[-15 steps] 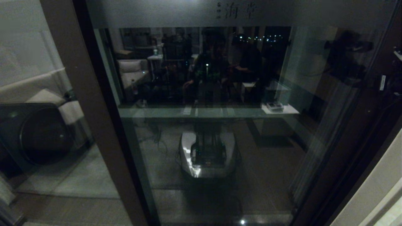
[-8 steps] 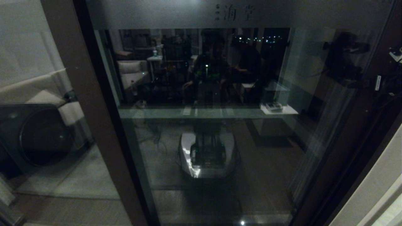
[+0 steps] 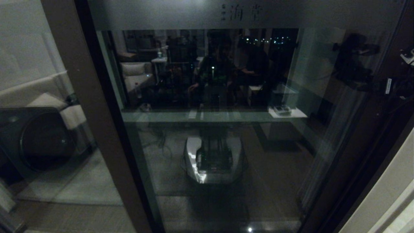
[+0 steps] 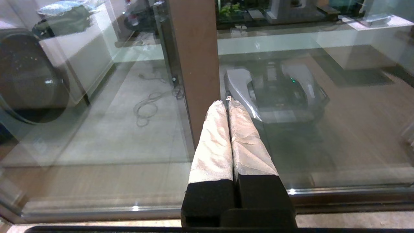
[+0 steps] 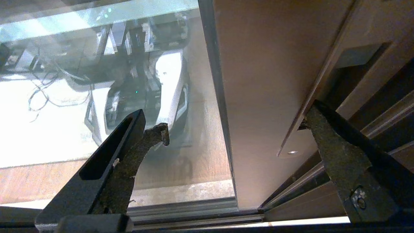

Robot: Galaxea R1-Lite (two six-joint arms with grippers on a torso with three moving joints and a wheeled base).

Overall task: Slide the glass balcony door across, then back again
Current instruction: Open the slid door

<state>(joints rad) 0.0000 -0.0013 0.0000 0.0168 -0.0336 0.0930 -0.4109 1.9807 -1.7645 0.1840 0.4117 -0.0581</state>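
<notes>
The glass balcony door (image 3: 213, 97) fills the head view, with its frosted strip of Chinese characters (image 3: 242, 13) at the top. My right gripper (image 3: 402, 74) is at the door's dark right stile (image 3: 365, 129). In the right wrist view the right gripper (image 5: 238, 118) is open astride that stile (image 5: 265, 97). One of its fingers (image 5: 152, 139) lies over the glass, the other at the edge of the recessed handle (image 5: 349, 74). My left gripper (image 4: 228, 103) is shut and empty, its white-wrapped fingers (image 4: 213, 142) pointing at the brown left stile (image 4: 197, 64).
A dark round-fronted washing machine (image 3: 38, 139) stands behind the left glass panel. My own base is reflected in the glass (image 3: 213, 158). A pale wall or jamb (image 3: 388, 194) borders the door on the right. The floor track (image 5: 194, 213) runs below the door.
The door and my right gripper have shifted slightly to the left, mostly in the first half second. Since then they are almost still.
</notes>
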